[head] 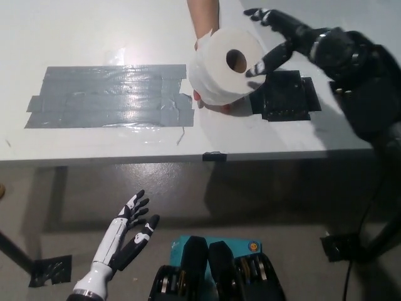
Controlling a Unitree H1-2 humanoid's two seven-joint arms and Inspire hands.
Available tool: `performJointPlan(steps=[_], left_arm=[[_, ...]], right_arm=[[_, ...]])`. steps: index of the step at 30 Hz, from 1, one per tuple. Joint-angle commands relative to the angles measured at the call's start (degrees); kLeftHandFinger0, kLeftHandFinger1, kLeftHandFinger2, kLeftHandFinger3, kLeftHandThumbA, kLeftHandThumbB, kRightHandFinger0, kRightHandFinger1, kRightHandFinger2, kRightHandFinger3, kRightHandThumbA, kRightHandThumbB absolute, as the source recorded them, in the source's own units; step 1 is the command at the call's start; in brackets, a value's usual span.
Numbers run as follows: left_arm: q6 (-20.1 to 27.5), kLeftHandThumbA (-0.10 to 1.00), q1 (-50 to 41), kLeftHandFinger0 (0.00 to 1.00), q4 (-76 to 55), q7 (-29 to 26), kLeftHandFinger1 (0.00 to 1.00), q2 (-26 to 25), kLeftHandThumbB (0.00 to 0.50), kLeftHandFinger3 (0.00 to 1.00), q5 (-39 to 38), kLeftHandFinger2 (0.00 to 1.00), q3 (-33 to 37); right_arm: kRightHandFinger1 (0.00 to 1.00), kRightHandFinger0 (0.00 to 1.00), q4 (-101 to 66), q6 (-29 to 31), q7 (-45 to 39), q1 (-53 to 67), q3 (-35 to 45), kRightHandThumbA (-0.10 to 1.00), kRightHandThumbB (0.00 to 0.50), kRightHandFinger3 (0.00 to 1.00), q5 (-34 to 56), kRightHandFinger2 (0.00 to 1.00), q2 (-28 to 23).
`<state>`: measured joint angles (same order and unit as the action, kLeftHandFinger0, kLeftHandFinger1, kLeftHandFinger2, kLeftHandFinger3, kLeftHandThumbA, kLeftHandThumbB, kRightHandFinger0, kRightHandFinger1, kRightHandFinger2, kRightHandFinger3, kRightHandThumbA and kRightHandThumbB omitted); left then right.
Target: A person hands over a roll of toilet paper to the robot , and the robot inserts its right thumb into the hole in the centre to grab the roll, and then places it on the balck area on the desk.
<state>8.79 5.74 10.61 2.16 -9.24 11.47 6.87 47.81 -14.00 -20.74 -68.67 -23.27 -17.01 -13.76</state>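
Toilet paper roll (224, 66) is up above the far side of the white counter (94, 25). A person's hand (207, 28) holds it from behind and below, with the arm coming in from the far edge. The hole in the middle of the roll faces up toward the camera.

The black right hand (285, 39) is right next to the roll, on its right side. Its fingers (266, 61) are spread apart. One finger tip is touching or almost touching the right edge of the roll, close to the hole, but I cannot tell which. Nothing is inside the hole. The hand is not holding anything.

A black patch (285, 97) lies on the counter under the black hand, toward the right end and just to the right of the roll. Its near edge is not far from the near edge of the counter.

A long strip of grey tape (106, 97) lies flat along the left part of the counter. Its right end comes close to the roll.

The white left hand (125, 235) hangs low, off the near edge of the counter on the left side. Its fingers are spread and it holds nothing.
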Motion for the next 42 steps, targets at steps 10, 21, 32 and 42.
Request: performJointPlan(steps=[10, 21, 32, 42], left_arm=[[3.34, 0.72, 1.89, 0.86, -0.22, 0.01, 0.88, -0.45, 0.026, 1.0, 1.71, 0.9, 0.91], [3.64, 0.56, 2.58, 0.83, 0.24, 0.65, 0.84, -0.69, 0.017, 0.99, 1.51, 0.88, 1.05], [3.65, 0.46, 2.76, 0.84, 0.25, 1.41, 0.85, -0.88, 0.0, 0.98, 0.67, 0.89, 0.93], [2.78, 0.49, 2.69, 0.82, -0.18, 1.36, 0.84, -0.52, 0.002, 0.98, 1.3, 0.88, 0.89]], right_arm=[[1.0, 1.0, 7.68, 4.68, 6.61, -7.39, 0.52, 1.0, 0.371, 1.0, -3.64, 1.0, 3.67], [1.0, 1.0, 9.05, 6.96, 7.16, -10.26, 2.14, 1.0, 0.356, 1.0, -3.4, 1.0, 2.27], [1.0, 1.0, 7.75, 6.11, 5.49, -12.44, 2.74, 1.0, 0.342, 1.0, -3.77, 1.0, -0.49], [1.0, 1.0, 8.72, 6.85, 6.09, -10.82, 4.68, 1.0, 0.334, 1.0, -1.73, 1.0, 1.5]])
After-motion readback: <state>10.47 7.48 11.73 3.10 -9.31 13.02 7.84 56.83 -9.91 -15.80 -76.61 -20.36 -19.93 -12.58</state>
